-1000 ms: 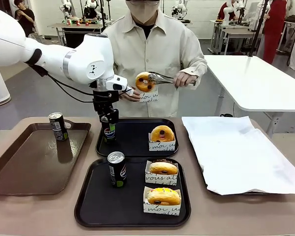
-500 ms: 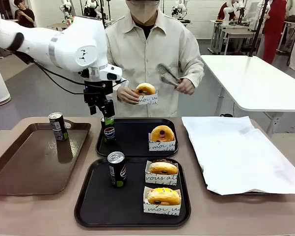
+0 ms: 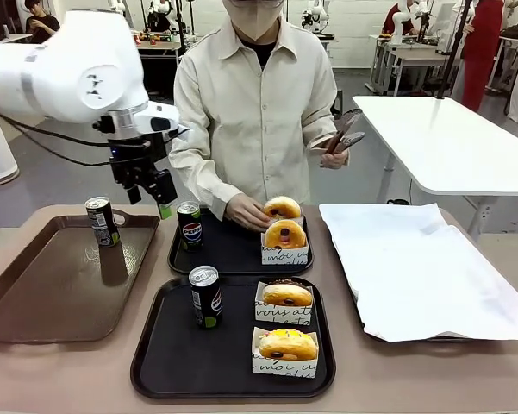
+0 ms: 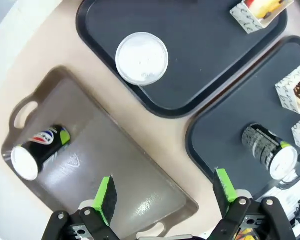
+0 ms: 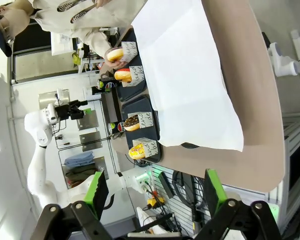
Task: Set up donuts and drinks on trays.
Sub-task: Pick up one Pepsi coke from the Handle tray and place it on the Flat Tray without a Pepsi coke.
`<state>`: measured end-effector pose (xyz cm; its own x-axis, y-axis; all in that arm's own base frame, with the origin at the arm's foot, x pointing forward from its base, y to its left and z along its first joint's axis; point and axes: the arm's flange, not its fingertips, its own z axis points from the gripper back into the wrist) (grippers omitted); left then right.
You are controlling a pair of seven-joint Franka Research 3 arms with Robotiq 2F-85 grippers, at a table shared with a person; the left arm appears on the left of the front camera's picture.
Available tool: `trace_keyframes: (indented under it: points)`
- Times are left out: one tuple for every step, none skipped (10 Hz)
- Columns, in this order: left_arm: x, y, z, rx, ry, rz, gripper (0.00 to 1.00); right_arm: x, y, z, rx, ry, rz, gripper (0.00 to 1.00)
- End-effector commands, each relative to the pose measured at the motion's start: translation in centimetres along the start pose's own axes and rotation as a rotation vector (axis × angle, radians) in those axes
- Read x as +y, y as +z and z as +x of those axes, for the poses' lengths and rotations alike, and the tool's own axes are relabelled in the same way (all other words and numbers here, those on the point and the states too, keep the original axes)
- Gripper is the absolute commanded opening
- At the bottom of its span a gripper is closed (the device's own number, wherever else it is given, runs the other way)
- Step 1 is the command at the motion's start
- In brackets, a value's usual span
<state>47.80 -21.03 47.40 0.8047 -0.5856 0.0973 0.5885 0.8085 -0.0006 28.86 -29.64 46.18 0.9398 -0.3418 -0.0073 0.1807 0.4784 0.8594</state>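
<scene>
Two black trays lie mid-table. On the far tray (image 3: 234,248) a drink can (image 3: 189,226) stands beside a boxed yellow donut (image 3: 285,237), and a person's hand sets a second boxed donut (image 3: 282,208) behind it. Another can (image 3: 205,296) and two boxed donuts (image 3: 287,297) (image 3: 286,346) sit on the near tray (image 3: 179,355). My left gripper (image 3: 149,200) hangs open and empty, above and left of the far can. In the left wrist view that gripper (image 4: 164,192) is over the brown tray's edge, the can's top (image 4: 141,58) farther off. My right gripper (image 5: 155,190) is open and empty.
A brown handled tray (image 3: 43,293) at the left carries one more can (image 3: 102,222). A tray lined with white paper (image 3: 422,267) fills the right side. The person's other hand holds metal tongs (image 3: 340,136) above the table.
My left gripper let go of the can on the far tray, then rose and swung left. The person dropped the donut into a box and lowered it onto the far tray.
</scene>
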Motion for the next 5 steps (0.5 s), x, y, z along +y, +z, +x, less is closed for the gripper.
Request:
trace_keyframes:
  points:
    - [0.1,0.5,-3.8,-0.059,-0.014,0.003,1.0,0.0,0.2,0.1,-0.008,0.009,0.023,1.0]
    - [0.4,0.7,-4.7,-0.049,-0.007,-0.006,1.0,0.0,0.2,0.1,-0.008,0.009,0.023,1.0]
    - [0.3,0.5,-5.6,-0.025,0.0,-0.005,1.0,0.0,0.2,0.1,-0.008,0.009,0.023,1.0]
    - [0.1,1.0,-3.2,-0.024,0.008,0.015,1.0,0.0,0.2,0.1,-0.008,0.009,0.023,1.0]
    - [0.1,1.0,-3.2,-0.024,0.008,0.015,1.0,0.0,0.2,0.1,-0.008,0.009,0.023,1.0]
